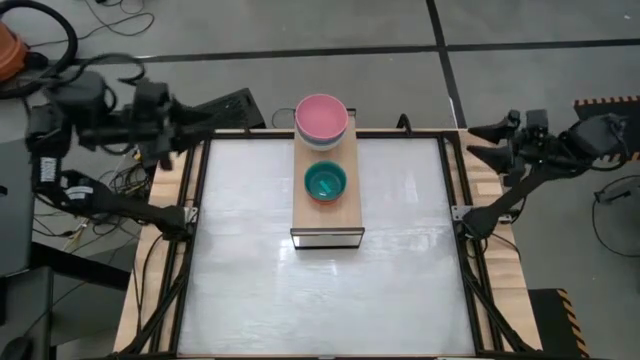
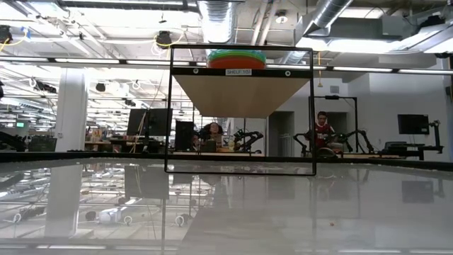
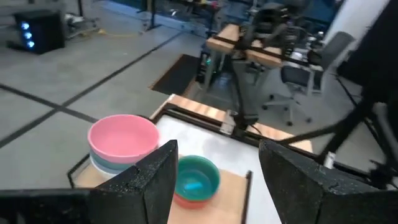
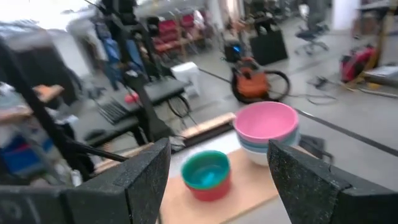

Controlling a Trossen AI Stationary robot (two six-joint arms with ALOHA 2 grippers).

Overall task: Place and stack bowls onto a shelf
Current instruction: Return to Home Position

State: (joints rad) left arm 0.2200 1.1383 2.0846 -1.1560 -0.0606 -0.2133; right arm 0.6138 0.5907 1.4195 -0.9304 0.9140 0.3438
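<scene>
- Shelf (image 1: 325, 215) at the table (image 1: 320, 295)'s 12 o'clock bears a pink-topped stack (image 1: 321, 120), with a teal-topped stack (image 1: 325, 183) toward 6.
- Left gripper (image 3: 216, 155) at 10, right gripper (image 4: 219, 152) at 2: both partly open, empty, parked clear so no stack gets bumped.

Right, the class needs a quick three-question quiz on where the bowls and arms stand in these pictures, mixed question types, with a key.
1. True or false: the pink bowl tops the stack at the back end of the shelf.
2. Which colour shows beneath the teal bowl? A red, B white, C magenta.
3. Fill in: the left claw and right claw are both ___, holding nothing.
Key: 1 true; 2 A; 3 open.
</scene>
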